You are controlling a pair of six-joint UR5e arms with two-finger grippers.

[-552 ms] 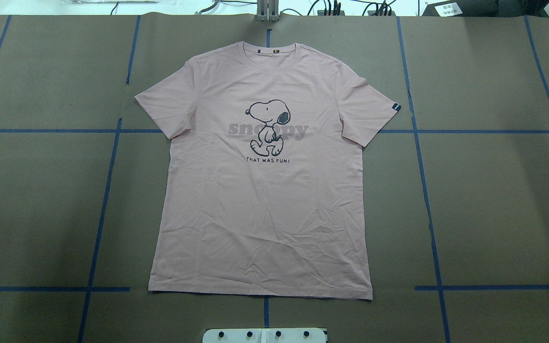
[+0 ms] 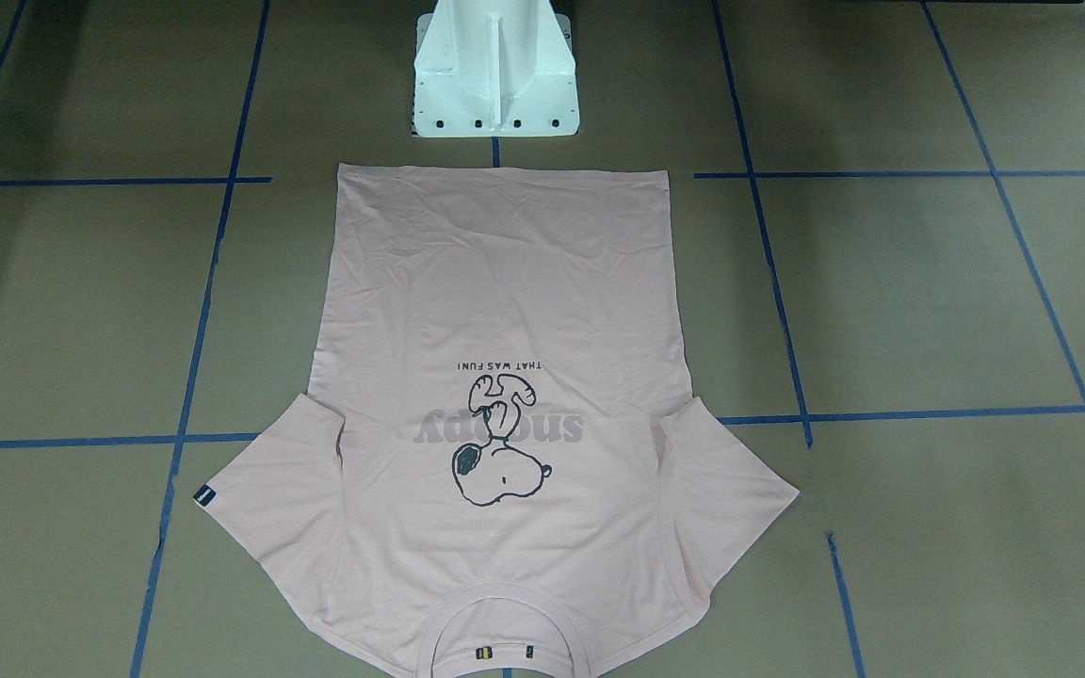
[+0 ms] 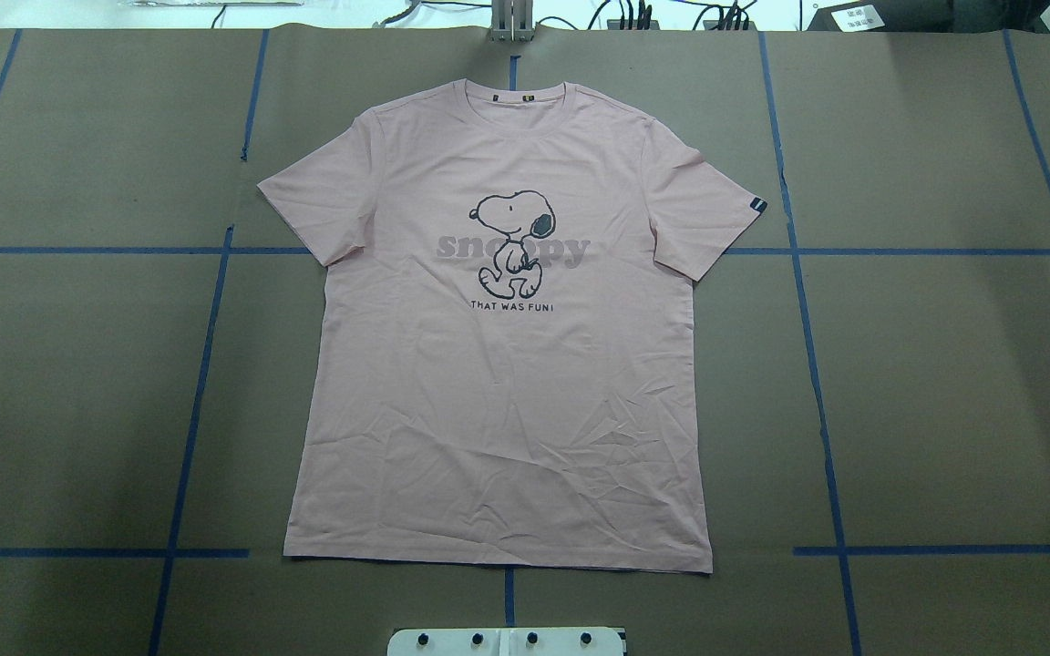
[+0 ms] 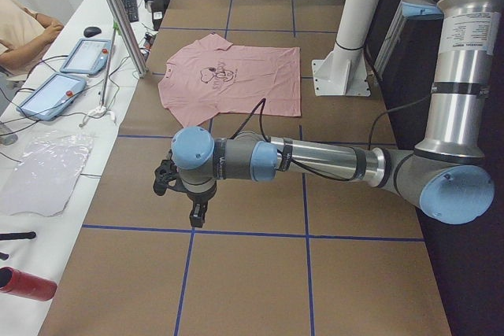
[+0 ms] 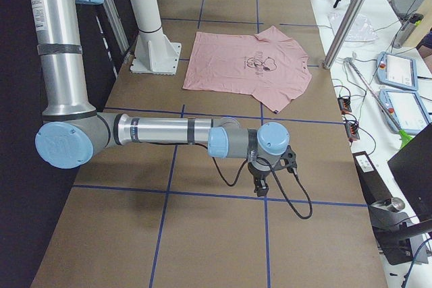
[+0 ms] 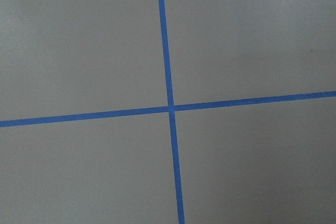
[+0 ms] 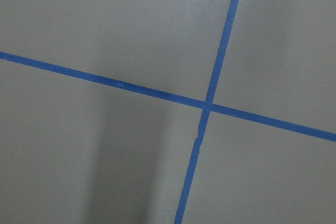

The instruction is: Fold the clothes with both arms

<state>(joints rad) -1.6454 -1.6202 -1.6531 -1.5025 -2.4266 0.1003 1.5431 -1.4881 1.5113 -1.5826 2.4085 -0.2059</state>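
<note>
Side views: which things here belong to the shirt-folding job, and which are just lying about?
Job in hand:
- pink T-shirt, spread flat, print up
- left arm, out over bare table, off the shirt
- right arm, the same on its side

Lying about, on the side bench:
- two tablets
- clear plastic bag
- red cylinder
- keyboard

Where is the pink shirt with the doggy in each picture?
Front-facing: shirt in the middle, collar at the bottom edge.
Overhead: shirt in the middle, collar at the top.
Exterior left: shirt in the upper middle.
Exterior right: shirt in the upper middle.
Left wrist: not in it.
Right wrist: not in it.
Shared by the first four: white base by the shirt's hem.
</note>
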